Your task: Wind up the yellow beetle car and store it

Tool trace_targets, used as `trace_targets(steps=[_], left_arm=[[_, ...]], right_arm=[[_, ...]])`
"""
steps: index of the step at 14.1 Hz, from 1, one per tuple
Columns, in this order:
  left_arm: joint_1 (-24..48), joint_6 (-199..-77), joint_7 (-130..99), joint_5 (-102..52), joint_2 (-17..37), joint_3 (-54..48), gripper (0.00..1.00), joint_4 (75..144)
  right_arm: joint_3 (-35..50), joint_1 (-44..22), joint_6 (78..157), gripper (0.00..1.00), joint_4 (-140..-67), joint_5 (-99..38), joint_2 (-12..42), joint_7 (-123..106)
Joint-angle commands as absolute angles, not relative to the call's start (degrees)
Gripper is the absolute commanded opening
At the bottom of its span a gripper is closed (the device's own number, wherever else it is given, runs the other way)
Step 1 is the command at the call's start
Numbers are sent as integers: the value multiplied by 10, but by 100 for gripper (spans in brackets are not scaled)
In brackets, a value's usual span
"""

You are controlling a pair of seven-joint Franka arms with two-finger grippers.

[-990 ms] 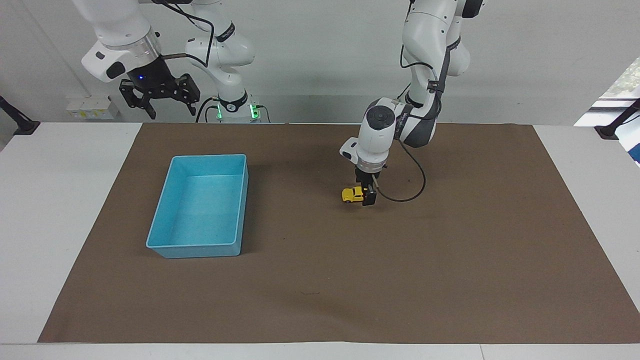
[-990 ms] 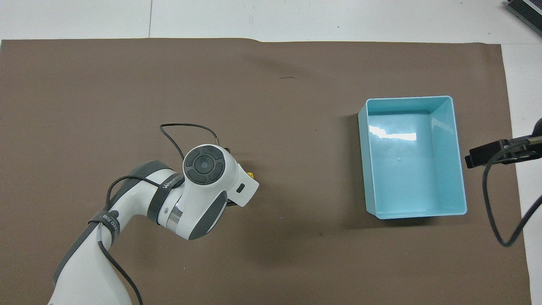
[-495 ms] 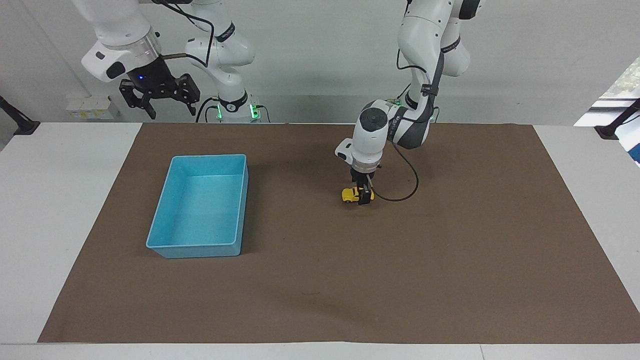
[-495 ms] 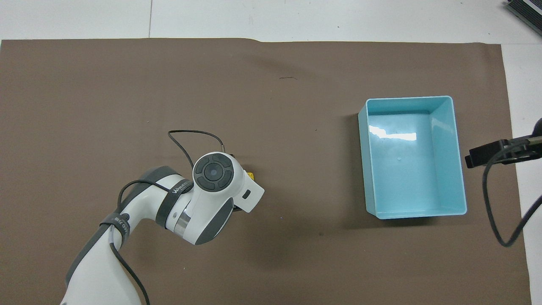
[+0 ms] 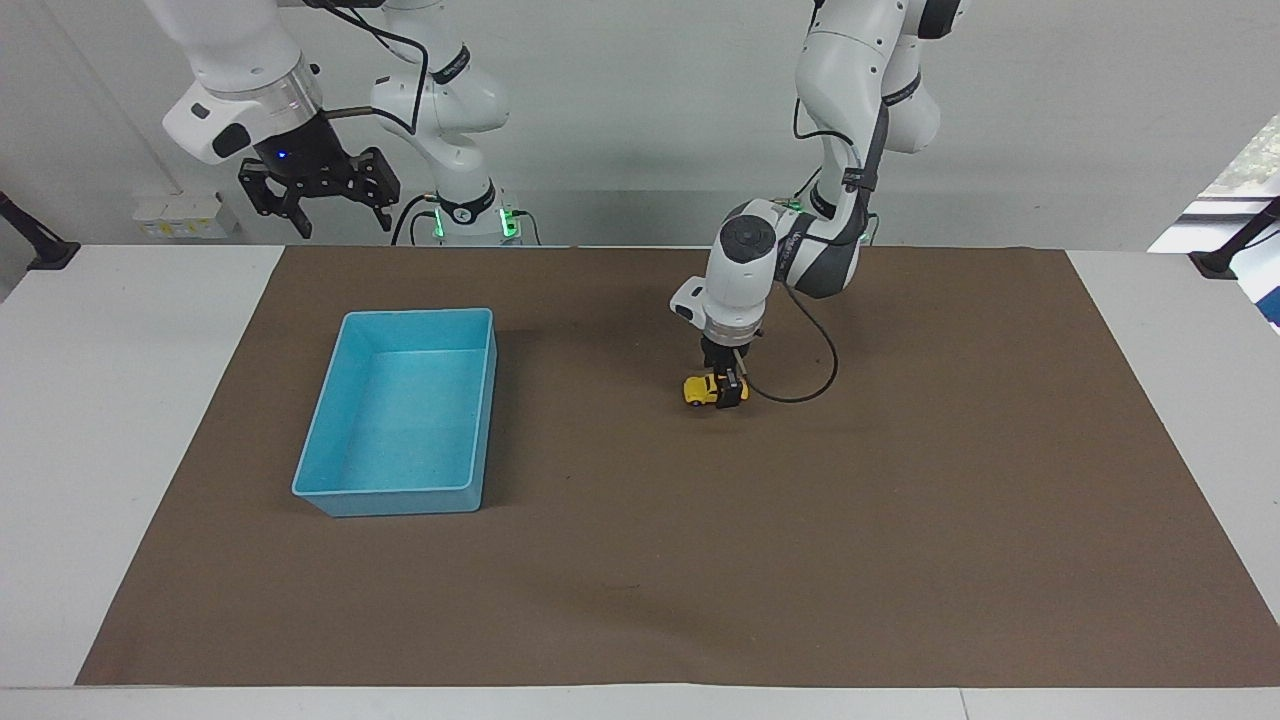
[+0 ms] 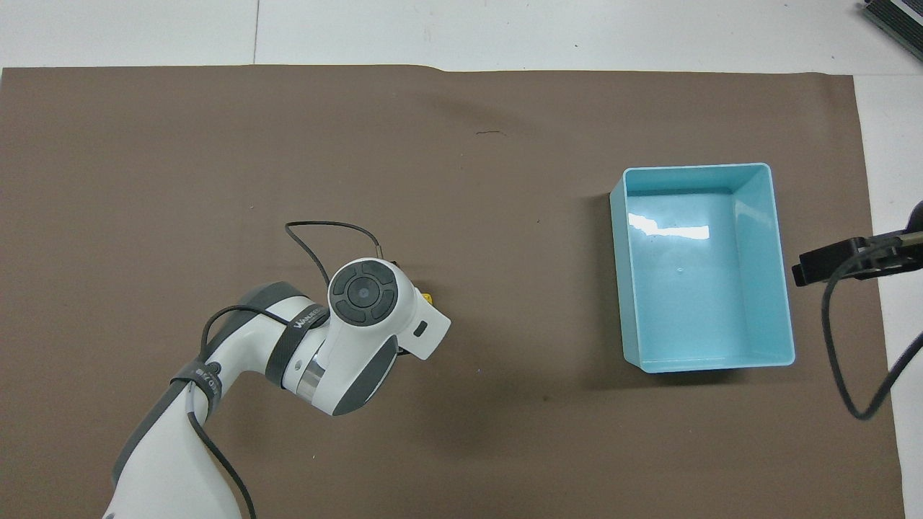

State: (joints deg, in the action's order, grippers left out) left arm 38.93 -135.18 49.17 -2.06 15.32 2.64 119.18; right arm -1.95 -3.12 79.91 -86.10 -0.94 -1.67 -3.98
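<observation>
- The right end effector [image 5: 320, 205] waits high over the worktop's [image 5: 120, 400] robot-side edge, jaws spread, holding nothing.
- The left end effector [image 5: 728, 388] is down at the yellow beetle car [image 5: 704, 390] on the brown mat [image 5: 800, 550]; whether it grips the car cannot be told.
- The blue bin [image 5: 480, 420] sits well apart toward the right arm's end, reaching farther out than the car.

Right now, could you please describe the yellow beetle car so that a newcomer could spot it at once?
Start from the brown mat and find the blue bin at the right arm's end. From the bin, look toward the left arm's end, to where the left hand reaches down to mid-mat. The yellow beetle car sits there: tiny, rounded, the only bright yellow thing.
</observation>
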Motion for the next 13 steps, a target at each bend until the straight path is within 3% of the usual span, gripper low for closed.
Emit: trace_targets(steps=[1,6,7,8,9,13], left_arm=[[404,-1354,485,-28,145,40,76,1194],[406,-1346,484,-27,143,40,71,1193],[406,-1345,484,-27,143,40,56,1194],[406,-1342,484,-27,143,40,22,1194],[405,-1341,485,-27,143,40,0,1194],[403,-1341,490,-27,142,40,0,1191]], right_arm=[[-18,-24,797,100,-864,-14,-24,-35],[-17,-25,831,100,-869,-14,-25,-36],[-17,-25,831,100,-874,-14,-27,-37],[-17,-25,831,100,-877,-14,-31,-37],[-16,-27,829,100,-878,-14,-31,-35],[-17,-29,829,100,-878,-14,-31,-37]])
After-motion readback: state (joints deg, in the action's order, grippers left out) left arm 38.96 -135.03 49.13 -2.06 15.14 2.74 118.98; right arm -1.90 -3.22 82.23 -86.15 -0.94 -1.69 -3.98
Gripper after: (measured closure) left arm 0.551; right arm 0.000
